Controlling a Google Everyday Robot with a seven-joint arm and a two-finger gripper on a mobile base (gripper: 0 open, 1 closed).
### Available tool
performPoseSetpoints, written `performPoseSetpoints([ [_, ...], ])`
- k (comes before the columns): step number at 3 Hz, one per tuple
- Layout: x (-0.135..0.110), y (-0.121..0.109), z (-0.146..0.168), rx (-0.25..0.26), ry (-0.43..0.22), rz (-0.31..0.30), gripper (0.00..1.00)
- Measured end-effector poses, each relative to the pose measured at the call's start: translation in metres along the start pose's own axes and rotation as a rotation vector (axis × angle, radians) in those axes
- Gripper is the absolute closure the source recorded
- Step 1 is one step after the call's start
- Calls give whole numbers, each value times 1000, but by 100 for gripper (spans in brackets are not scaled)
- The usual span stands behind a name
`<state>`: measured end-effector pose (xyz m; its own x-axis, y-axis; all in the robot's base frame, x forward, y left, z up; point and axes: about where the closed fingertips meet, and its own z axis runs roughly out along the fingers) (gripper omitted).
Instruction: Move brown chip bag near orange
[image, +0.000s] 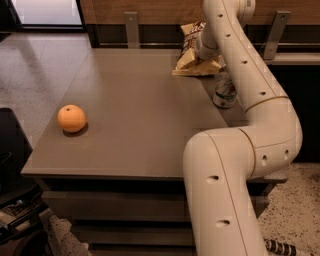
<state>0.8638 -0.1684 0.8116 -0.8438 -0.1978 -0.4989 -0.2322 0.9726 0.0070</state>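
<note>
The brown chip bag (189, 56) stands tilted at the far right of the table, pale yellow at its edges with a dark panel. My gripper (202, 49) is at the bag, at the end of the white arm that reaches over the table's right side, and the wrist hides much of it. The orange (71, 118) sits near the table's front left corner, far from the bag.
A green-and-silver soda can (224, 91) stands just in front of the bag, partly behind my arm. The grey table (135, 115) ends at a wooden wall with metal brackets (131, 27) at the back. Dark objects lie on the floor at lower left.
</note>
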Motion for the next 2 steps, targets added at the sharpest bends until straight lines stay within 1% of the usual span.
performPoseSetpoints([
  [2,0,0,-1,0,0,0,100],
])
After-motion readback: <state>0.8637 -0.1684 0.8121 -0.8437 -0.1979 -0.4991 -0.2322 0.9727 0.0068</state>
